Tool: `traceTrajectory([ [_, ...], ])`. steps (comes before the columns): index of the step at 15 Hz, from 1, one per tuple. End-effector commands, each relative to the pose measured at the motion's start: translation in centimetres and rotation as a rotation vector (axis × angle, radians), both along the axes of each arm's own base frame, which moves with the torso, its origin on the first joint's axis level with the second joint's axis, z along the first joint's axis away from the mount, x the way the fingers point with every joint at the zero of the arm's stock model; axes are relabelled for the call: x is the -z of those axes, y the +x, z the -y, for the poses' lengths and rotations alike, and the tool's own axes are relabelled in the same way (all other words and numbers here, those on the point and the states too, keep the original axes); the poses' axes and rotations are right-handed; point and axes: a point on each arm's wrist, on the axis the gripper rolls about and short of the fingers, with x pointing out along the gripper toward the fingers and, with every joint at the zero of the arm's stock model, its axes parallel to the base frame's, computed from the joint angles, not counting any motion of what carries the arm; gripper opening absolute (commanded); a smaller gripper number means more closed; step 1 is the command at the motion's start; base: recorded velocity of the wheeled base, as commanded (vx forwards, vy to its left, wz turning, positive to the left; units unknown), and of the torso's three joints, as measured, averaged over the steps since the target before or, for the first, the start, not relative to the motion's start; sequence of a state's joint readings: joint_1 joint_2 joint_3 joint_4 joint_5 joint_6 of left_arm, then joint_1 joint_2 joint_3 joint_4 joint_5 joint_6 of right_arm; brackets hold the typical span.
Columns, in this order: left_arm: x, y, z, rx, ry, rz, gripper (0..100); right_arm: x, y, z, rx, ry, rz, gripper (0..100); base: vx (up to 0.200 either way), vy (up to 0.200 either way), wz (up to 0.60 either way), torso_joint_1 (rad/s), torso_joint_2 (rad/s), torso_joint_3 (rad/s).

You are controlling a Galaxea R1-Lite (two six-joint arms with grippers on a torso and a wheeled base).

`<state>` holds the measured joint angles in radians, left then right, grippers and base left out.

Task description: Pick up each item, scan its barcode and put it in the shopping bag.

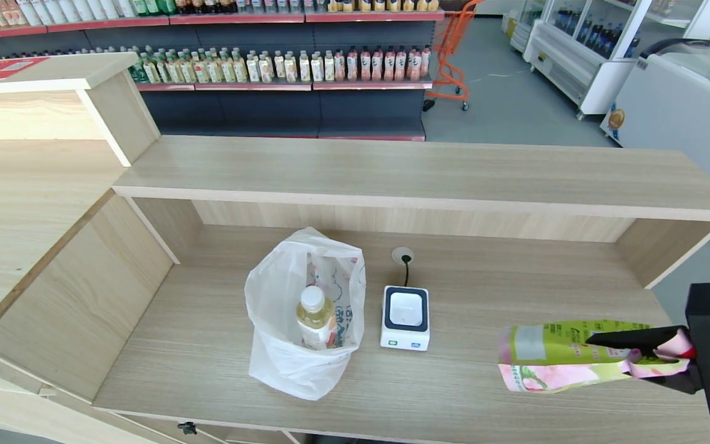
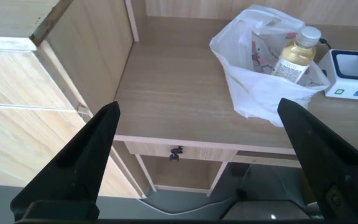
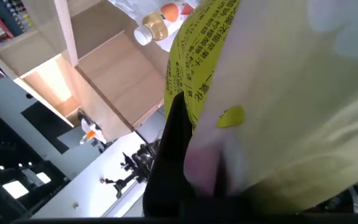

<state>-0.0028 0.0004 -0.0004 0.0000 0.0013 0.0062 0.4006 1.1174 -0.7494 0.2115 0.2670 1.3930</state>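
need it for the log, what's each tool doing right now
Left tool: open, holding nothing.
Right tool: closed on the green and pink pouch.

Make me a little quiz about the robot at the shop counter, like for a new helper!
1. True or false: the bottle stands inside the shopping bag.
2. What do the right jaws hold? A a can; B the green and pink pouch; C an apple.
3. Fill in: the scanner sits on the counter, on the robot's ____ of the bag.
Key: 1 true; 2 B; 3 right.
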Motion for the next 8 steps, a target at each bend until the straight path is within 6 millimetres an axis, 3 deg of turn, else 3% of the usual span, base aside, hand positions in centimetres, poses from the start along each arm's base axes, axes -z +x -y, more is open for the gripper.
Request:
traceTrajectory([
  [1, 0.0, 0.0, 0.0, 0.000, 0.000, 0.000, 100, 0.6, 0.9, -0.4, 0.009, -0.010, -0.041, 0, 0.000, 0.200, 0.00, 0.002, 0.00, 0.002],
  [2, 0.0, 0.0, 0.0, 0.000, 0.001, 0.000, 100, 1.4, 2.3, -0.8, 0.044, -0.029, -0.087, 0, 0.000, 0.200, 0.00, 0.012, 0.00, 0.002],
  [5, 0.0, 0.0, 0.0, 0.000, -0.002, 0.002, 100, 2.4, 5.6, -1.7, 0.136, 0.009, -0.124, 0, 0.000, 0.000, 0.00, 0.000, 0.00, 0.000],
  [8, 0.0, 0.0, 0.0, 0.000, -0.002, 0.000, 100, 3.5, 7.5, -2.4, 0.181, 0.014, -0.199, 0, 0.000, 0.000, 0.00, 0.000, 0.00, 0.000],
])
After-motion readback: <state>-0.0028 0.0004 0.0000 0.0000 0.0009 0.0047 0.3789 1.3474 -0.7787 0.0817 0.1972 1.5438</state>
